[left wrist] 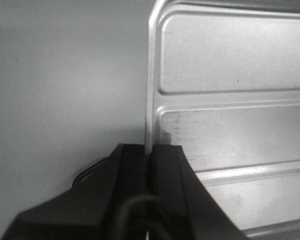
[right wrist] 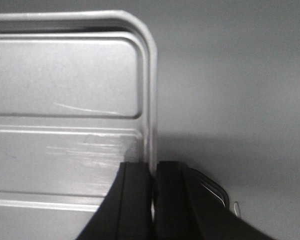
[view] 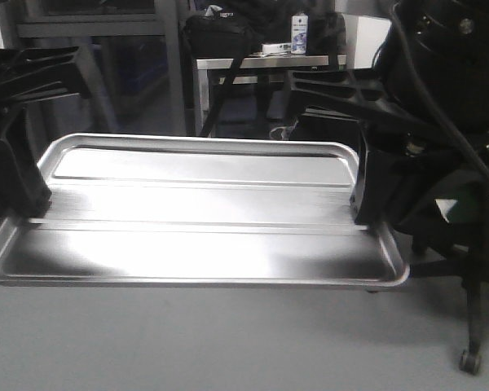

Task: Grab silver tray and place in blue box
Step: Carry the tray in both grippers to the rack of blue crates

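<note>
Over the grey surface (view: pixel 228 342) in front of me spreads the silver tray (view: pixel 196 204), its long sides running left to right and two ridges along its base; I cannot tell whether it rests there or hangs clear. Beyond its far rim stands a table (view: pixel 269 61). My left gripper (left wrist: pixel 149 150) is pinched on the tray's left short rim, one finger inside and one outside. My right gripper (right wrist: pixel 152 167) clamps the right rim likewise.
</note>
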`<state>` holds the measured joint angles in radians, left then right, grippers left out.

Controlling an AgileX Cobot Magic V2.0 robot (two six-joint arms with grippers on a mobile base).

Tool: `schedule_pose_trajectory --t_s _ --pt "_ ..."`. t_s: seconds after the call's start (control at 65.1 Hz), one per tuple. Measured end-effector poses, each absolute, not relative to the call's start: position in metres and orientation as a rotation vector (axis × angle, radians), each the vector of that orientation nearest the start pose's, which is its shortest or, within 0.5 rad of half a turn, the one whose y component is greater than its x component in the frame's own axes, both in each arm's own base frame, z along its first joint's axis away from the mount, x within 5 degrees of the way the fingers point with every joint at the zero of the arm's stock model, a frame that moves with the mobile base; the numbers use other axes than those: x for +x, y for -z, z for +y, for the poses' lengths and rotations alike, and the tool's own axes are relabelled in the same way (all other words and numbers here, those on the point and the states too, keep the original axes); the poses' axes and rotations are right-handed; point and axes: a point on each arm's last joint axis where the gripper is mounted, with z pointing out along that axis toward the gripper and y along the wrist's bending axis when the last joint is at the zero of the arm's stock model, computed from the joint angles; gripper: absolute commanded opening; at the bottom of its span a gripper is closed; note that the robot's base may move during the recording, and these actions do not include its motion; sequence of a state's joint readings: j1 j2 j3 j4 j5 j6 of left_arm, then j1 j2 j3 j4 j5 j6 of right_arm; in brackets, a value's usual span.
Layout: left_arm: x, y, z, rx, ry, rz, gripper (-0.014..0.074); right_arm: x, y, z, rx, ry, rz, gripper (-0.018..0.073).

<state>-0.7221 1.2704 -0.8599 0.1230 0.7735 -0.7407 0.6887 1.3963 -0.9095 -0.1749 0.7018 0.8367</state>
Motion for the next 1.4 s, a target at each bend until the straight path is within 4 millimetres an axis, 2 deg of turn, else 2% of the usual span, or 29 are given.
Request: schedule_pose_trajectory --t_s 1.398 --pt "0.1852 -0.2650 -0.1528 0.068 0.331 2.696 -0.0104 0.2149 -0.2501 0.1636 0.057 -0.301 2.690 0.0060"
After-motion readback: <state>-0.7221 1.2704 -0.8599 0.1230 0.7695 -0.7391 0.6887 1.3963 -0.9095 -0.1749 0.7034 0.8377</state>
